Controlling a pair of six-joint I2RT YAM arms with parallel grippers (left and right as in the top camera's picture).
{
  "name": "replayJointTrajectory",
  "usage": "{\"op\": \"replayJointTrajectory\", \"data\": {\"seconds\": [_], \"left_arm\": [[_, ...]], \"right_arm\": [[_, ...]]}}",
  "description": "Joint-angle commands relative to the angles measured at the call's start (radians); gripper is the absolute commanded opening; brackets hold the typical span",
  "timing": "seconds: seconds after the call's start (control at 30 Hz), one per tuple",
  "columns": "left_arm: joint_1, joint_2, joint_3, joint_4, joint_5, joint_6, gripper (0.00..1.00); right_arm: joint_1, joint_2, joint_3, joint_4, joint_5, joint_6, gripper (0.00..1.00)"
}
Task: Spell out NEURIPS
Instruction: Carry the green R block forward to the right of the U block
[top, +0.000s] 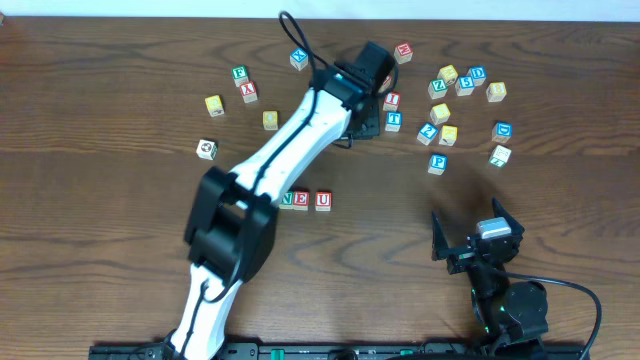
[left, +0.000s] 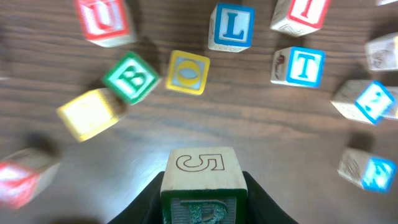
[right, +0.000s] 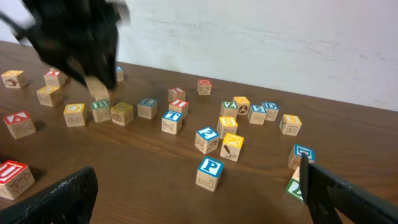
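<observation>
While the left gripper (left: 200, 204) is clenched on a cube (left: 200, 167), that cube shows a 5 on its top face and a green letter below it that is too blurred to read. The pair hang close to the table's (top: 100, 250) far edge, slightly right of its middle; whether the cube touches the wood I cannot tell. About mid-table, the N cube (top: 288, 200), E cube (top: 302, 200) and U cube (top: 323, 200) stand in a row, N and E touching, U just beside E, with the left arm (top: 290, 150) crossing over part of the N. The I cube (top: 391, 100), red-lettered, sits just beside the left gripper, with the T cube (top: 393, 121) right next to it on the near side. The P cube (top: 437, 162), blue-lettered, stands alone in the right half, between the middle and the far edge. More loose cubes (top: 465, 82) cluster toward the far right corner, and others (top: 240, 85) lie scattered toward the far left. Over the right part of the near edge, the right gripper (top: 470, 222) has its jaws spread wide and holds nothing.
</observation>
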Motion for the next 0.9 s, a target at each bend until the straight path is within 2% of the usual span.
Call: {"op": "replayJointTrajectory", "data": {"seconds": [0.0, 0.33, 0.63, 0.87], "left_arm": [[-0.006, -0.101, 0.021, -0.076, -0.108, 0.035, 0.3], [-0.078, -0.177, 0.014, -0.315, -0.132, 0.034, 0.21], [-0.182, -0.177, -0.1, -0.295, -0.169, -0.071, 0.19], [-0.251, -0.177, -0.208, -0.218, -0.169, -0.079, 0.15]], "right_arm": [[-0.005, -0.005, -0.002, -0.004, -0.005, 0.002, 0.99], [-0.005, -0.005, -0.002, -0.004, -0.005, 0.002, 0.99], [-0.005, -0.005, -0.002, -0.004, -0.005, 0.002, 0.99], [-0.005, -0.005, -0.002, -0.004, -0.005, 0.002, 0.99]]}}
